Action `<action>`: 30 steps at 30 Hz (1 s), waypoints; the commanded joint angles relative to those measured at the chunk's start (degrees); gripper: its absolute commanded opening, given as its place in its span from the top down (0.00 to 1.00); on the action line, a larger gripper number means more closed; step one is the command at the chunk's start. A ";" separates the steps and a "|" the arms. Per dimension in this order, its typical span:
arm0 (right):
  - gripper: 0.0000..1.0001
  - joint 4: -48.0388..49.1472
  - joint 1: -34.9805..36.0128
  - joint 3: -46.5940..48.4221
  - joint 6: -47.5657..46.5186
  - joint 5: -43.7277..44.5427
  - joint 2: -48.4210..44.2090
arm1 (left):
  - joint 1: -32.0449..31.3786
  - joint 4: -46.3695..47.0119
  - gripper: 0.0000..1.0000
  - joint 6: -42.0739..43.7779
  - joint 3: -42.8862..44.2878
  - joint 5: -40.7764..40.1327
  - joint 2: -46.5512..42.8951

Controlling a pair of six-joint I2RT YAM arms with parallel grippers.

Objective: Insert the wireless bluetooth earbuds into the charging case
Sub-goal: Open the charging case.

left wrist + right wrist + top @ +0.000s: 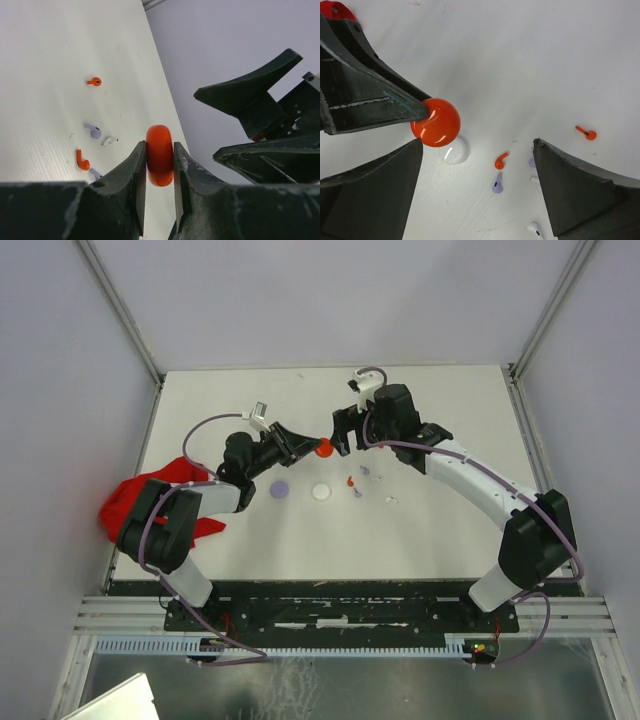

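The left tool (160, 150) is clamped across the flat faces of a glossy red round case (436, 122), holding it roughly level in the air above the surface (450, 420). The right tool (477, 145) stands just beside the case with its jaws wide apart and nothing between them. The step looks like opening the case. The right tool should close on the exposed rim only and lift it gently, while the left grip stays firm enough that the smooth shell does not turn or squirt out. Whether a lid seam faces the right tool I cannot tell. Below lie the earbuds, loose on the surface and none yet in a case: two red earbuds (501, 160), two lilac earbuds (93, 131) and one white earbud (109, 141) for certain, with perhaps a second white bit nearby. One lilac disc (281, 488) and one white disc (321, 492) rest beside them, and one red cloth (125, 502) lies at the far left.
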 commanded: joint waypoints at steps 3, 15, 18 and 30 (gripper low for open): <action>0.01 -0.80 0.01 1.32 2.95 2.41 2.36 | -0.11 3.56 0.97 -3.57 1.95 0.88 -0.81; 0.01 2.52 0.02 3.07 4.17 1.86 8.73 | -0.10 9.52 0.97 -9.10 1.46 3.21 0.52; 0.01 3.54 0.02 3.84 4.31 1.86 9.99 | -0.14 11.57 0.97 -10.78 0.68 3.34 1.06; 0.06 -10.12 -0.54 4.53 2.56 13.13 7.87 | 4.93 13.89 0.97 -16.26 -1.28 1.50 1.06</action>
